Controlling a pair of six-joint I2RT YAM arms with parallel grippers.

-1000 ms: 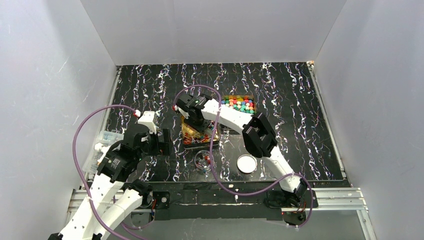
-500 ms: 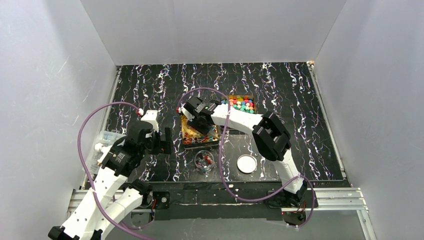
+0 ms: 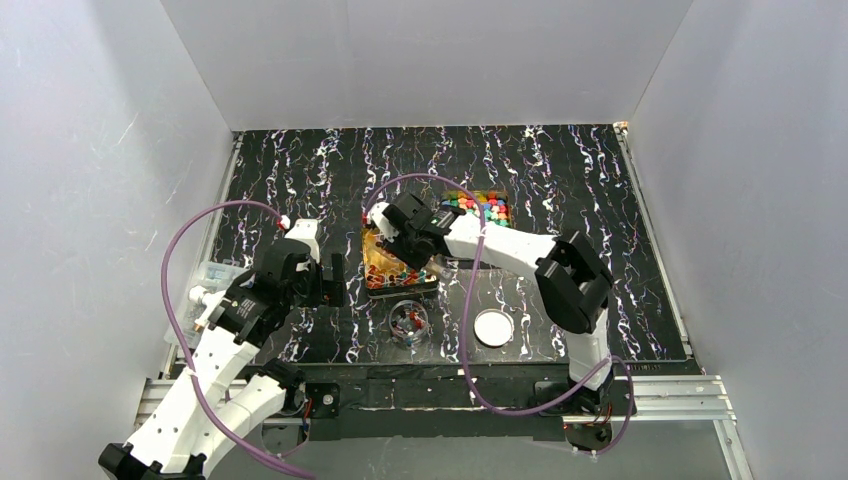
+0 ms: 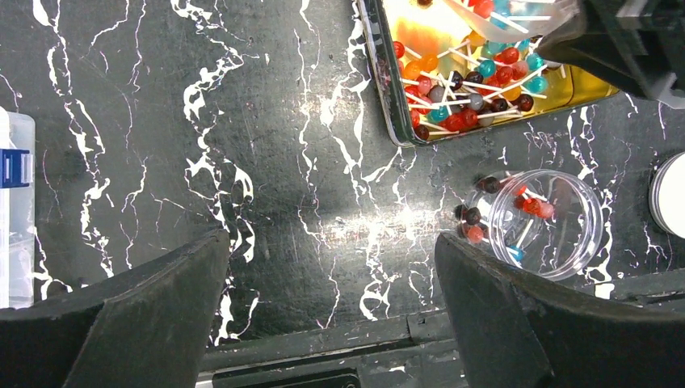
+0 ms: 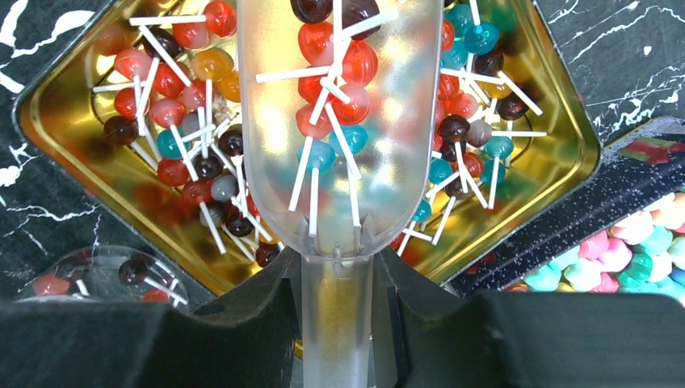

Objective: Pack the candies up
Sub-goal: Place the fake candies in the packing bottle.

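The candies are small lollipops on white sticks, red, blue, orange and dark, lying in a square gold tin (image 3: 372,262) (image 5: 48,121) (image 4: 380,73). My right gripper (image 5: 337,299) (image 3: 420,248) is shut on the handle of a clear plastic scoop (image 5: 339,186). The scoop holds several lollipops (image 5: 335,81) above the tin. A clear round container (image 3: 408,322) (image 4: 557,242) (image 5: 97,275) with a few lollipops stands just in front of the tin. My left gripper (image 4: 331,323) (image 3: 325,285) is open and empty, over bare table left of the tin.
A round white lid (image 3: 493,327) (image 4: 670,202) lies right of the container. A second tin (image 3: 480,208) of pastel ball-like sweets (image 5: 638,250) stands behind and to the right. A clear plastic box (image 3: 205,280) (image 4: 12,210) sits at the left table edge.
My right gripper has risen a little over the gold tin with the scoop. The left arm has shifted only slightly.
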